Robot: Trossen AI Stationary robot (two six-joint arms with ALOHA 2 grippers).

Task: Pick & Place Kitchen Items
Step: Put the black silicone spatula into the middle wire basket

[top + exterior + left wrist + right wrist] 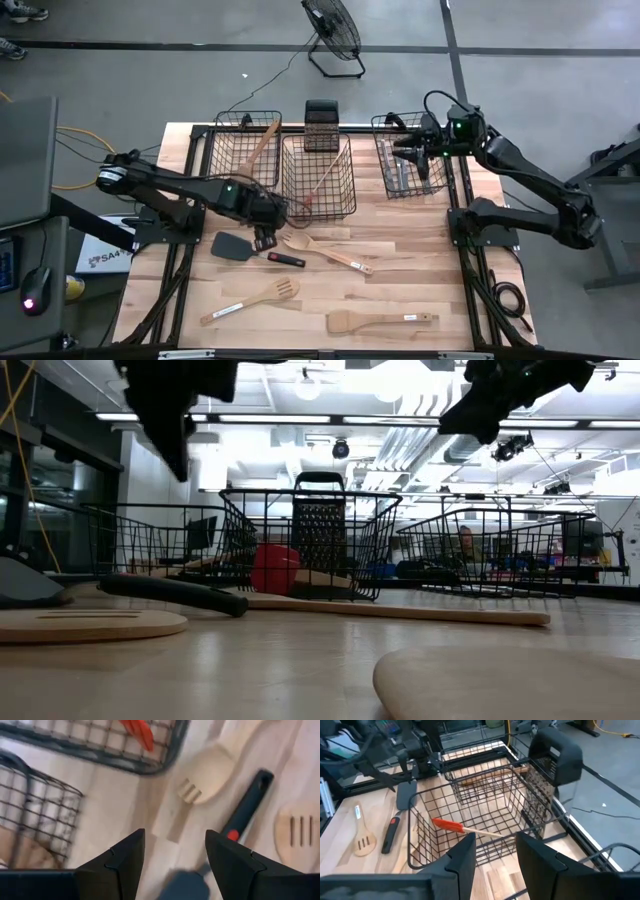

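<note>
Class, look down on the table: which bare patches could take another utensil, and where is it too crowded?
Bare wood lies right of the wooden fork, below the right basket, and along the front-left edge beside the slotted spoon. Crowded: around the left gripper, where the black spatula lies under the middle basket.

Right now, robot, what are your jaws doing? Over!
Left gripper open, empty, above the black spatula. Right gripper empty, over the right basket. Five utensils loose on the table. Nothing in the way.
</note>
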